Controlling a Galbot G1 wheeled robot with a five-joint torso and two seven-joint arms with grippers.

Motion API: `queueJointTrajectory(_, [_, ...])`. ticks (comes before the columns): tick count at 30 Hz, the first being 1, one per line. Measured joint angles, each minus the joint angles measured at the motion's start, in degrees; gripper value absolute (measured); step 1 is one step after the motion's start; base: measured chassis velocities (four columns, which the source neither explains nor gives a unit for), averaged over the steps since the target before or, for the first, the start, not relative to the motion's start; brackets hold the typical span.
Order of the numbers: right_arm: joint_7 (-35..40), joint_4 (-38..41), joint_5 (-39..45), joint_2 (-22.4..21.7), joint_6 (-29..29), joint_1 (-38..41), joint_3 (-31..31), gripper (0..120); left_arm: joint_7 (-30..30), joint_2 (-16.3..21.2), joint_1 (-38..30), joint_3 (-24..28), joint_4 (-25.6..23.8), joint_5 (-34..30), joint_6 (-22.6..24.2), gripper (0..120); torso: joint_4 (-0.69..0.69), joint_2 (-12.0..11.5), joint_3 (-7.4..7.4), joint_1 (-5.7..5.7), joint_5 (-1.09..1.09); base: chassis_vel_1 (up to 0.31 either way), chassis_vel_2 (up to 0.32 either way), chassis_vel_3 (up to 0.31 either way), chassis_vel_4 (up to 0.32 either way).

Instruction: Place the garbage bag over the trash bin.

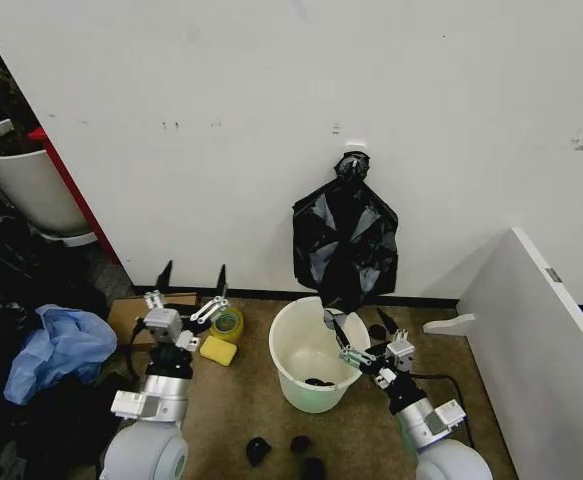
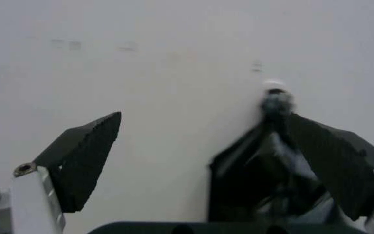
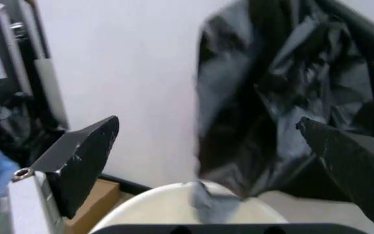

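wall [image 1: 271, 130]: white, behind all | garbage bag [image 1: 345, 242]: black, hangs from wall hook, lower tip over far rim of bin | trash bin [image 1: 309, 352]: cream, upright on floor below bag | left gripper [image 1: 193, 276]: fingers spread, holding nothing, left of bin | right gripper [image 1: 359, 328]: fingers spread, holding nothing, at bin's right rim

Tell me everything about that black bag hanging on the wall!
The garbage bag is thin, shiny black plastic, crinkled and floppy. Its top is bunched into a knot at a small white hook on the white wall, so it hangs down like a kite. Its bottom tip dangles just over the back rim of the cream trash bin. The open right claw hovers right below it, not gripping it.
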Motion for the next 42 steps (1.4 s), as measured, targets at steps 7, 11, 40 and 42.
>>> queueJointTrajectory(7, [-1.18, -1.28, -0.85, 0.43, 0.26, 1.92, -0.66, 100, 14.08, 12.83, -10.98, 4.47, 9.70, -2.78, -2.83, 100, 0.02, 0.00, 0.00, 0.00, 0.02, 0.000, 0.000, 0.000, 0.000])
queueJointTrajectory(11, [-0.67, -1.94, -0.92, 0.37, 0.37, 2.18, -0.05, 100, 17.35, 14.49, -20.25, 11.57, 16.76, 3.97, -5.15, 100, 0.00, 0.00, 0.01, 0.00, 0.02, 0.000, 0.000, 0.000, 0.000])
queueJointTrajectory(40, [2.02, -1.21, -2.14, 4.00, 0.53, 1.39, 1.94, 100, 2.56, -6.52, -41.78, 28.79, 45.80, 61.06, -7.53, 84, 0.01, 0.00, 0.00, 0.00, 0.02, 0.000, 0.000, 0.000, 0.000])
queueJointTrajectory(42, [2.19, -1.21, -2.14, 4.06, 0.53, 1.43, 1.94, 100, 1.70, -7.30, -41.41, 28.18, 46.07, 63.83, -7.11, 77, 0.01, 0.00, 0.00, 0.00, 0.02, 0.000, 0.000, 0.000, 0.000])
